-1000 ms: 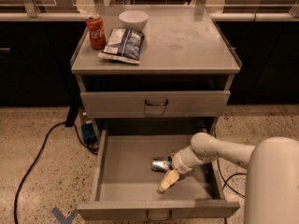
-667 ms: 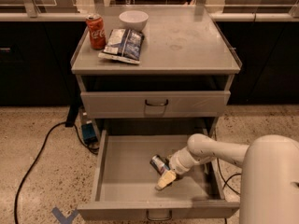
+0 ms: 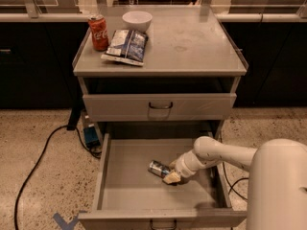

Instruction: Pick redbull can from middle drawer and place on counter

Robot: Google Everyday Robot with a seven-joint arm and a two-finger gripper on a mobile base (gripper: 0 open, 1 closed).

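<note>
Silver-blue redbull can (image 3: 157, 168) lies sideways in middle drawer (image 3: 125, 186) — claw (image 3: 171, 177) beside, grip unclear.

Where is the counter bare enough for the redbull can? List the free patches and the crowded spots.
The counter is bare across its right half, from the right rim to the chip bag. Crowded: back left, with the Coca-Cola can, white bowl and bag. The gripper is down in the middle drawer, at the redbull can.

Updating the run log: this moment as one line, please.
slim silver-and-blue can: lying in open grey metal drawer | gripper: in drawer, at can | flat grey counter top: this can not there
</note>
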